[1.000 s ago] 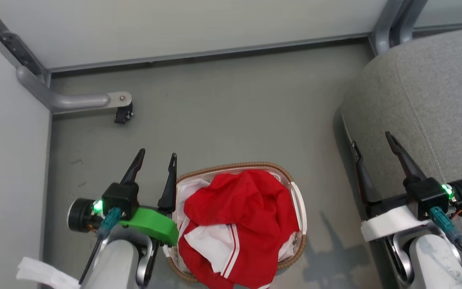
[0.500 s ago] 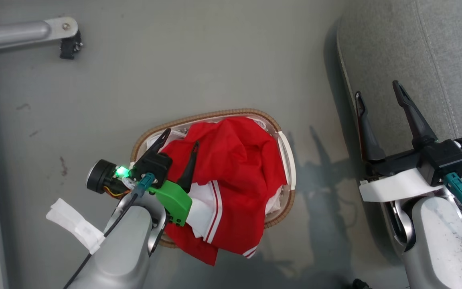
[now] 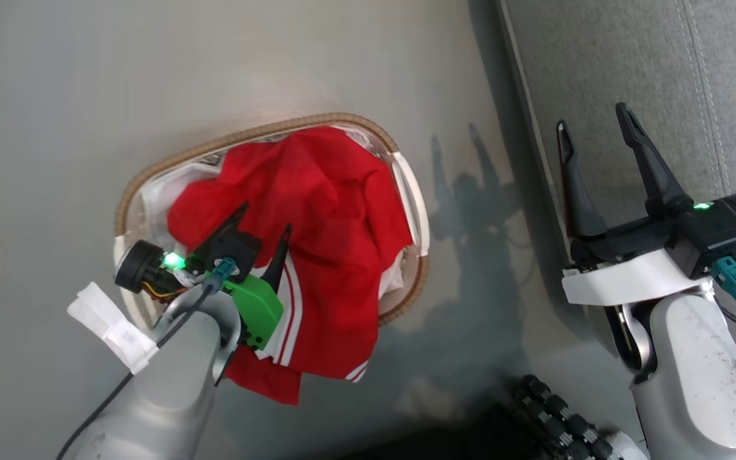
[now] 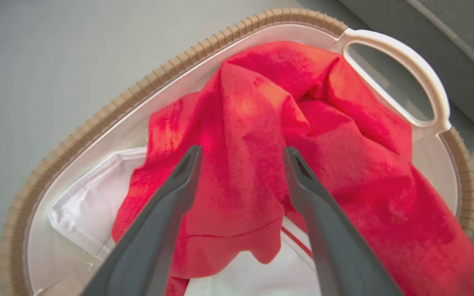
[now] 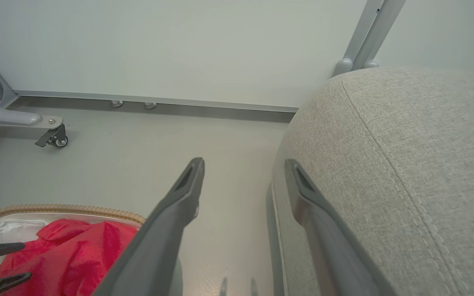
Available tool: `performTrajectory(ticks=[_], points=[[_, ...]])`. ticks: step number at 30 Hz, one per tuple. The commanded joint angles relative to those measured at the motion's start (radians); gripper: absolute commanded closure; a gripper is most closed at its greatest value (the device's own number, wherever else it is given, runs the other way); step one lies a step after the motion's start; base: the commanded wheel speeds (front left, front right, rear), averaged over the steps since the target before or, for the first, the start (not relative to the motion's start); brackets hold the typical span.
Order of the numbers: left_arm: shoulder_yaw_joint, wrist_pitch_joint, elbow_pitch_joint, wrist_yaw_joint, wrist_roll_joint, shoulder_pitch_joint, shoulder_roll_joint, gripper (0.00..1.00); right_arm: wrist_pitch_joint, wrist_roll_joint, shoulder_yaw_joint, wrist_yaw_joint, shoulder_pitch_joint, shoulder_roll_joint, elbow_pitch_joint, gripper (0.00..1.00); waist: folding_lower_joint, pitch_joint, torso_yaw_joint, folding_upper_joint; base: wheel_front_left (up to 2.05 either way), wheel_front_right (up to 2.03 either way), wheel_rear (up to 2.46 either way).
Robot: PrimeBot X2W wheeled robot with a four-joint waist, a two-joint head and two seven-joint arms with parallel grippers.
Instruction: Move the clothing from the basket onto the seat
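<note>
The basket [image 3: 259, 133] stands on the floor [image 3: 55, 96], left of the seat [image 3: 630, 64] and apart from it. The clothing [image 3: 329, 204] lies heaped in the basket and spills over its near rim. My left tool [image 3: 266, 216] hangs above the clothing, toward the basket's near left. My right tool [image 3: 590, 116] is over the seat's left edge, well right of the basket.

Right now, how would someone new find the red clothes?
Find the big rounded grey fabric seat; on the floor beside it stands a small oval white plastic basket with a brown woven rim. Heaped inside, spilling over one edge, is the soft bright red clothing. Its red with white striped trim stands out from the plain white liner beneath it.
</note>
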Motion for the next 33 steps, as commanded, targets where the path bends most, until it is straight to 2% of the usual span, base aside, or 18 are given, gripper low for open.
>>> performTrajectory(ticks=[1,9,12,13,15,16,23,33], points=[[0.003,0.001,0.015,-0.002,0.006,-0.029,0.015,0.0,-0.002,0.008,0.005,0.0,-0.018,-0.001,-0.004,0.0,-0.0002,0.067,-0.063,0.0,0.0,0.0,0.0],[0.024,0.001,0.12,0.017,-0.014,-0.073,0.015,0.0,-0.002,0.021,0.021,0.0,-0.035,-0.001,-0.001,0.0,-0.0002,0.094,-0.074,0.0,0.0,0.0,0.0],[0.024,0.001,0.154,0.021,-0.016,-0.09,0.012,0.53,-0.002,0.018,0.027,0.0,-0.04,-0.001,0.008,0.0,-0.0002,0.093,-0.072,0.0,0.0,0.0,0.0],[0.026,0.001,0.157,0.022,-0.019,-0.093,0.01,0.62,-0.002,0.015,0.027,0.0,-0.043,-0.001,0.01,0.0,-0.0002,0.093,-0.07,0.0,0.0,0.0,0.0],[0.03,0.001,0.16,0.02,-0.027,-0.092,0.002,0.91,-0.002,0.009,0.023,0.0,-0.046,-0.002,0.014,0.0,-0.0002,0.086,-0.062,0.0,0.0,0.0,0.0],[0.031,0.001,0.159,0.019,-0.031,-0.091,-0.001,1.0,-0.002,0.003,0.02,0.0,-0.045,-0.002,0.017,0.0,-0.0002,0.081,-0.057,0.0,0.0,0.0,0.0],[0.027,0.001,0.127,0.01,-0.05,-0.059,-0.022,1.0,-0.002,-0.024,0.008,0.0,-0.036,-0.002,0.041,0.0,-0.0002,0.024,-0.015,0.0,0.0,0.0,0.0],[-0.012,0.001,-0.013,0.0,-0.058,-0.003,-0.046,1.0,-0.002,-0.093,-0.032,0.0,0.012,-0.002,0.082,0.0,-0.0002,-0.143,0.072,0.0,0.0,0.0,0.0]])
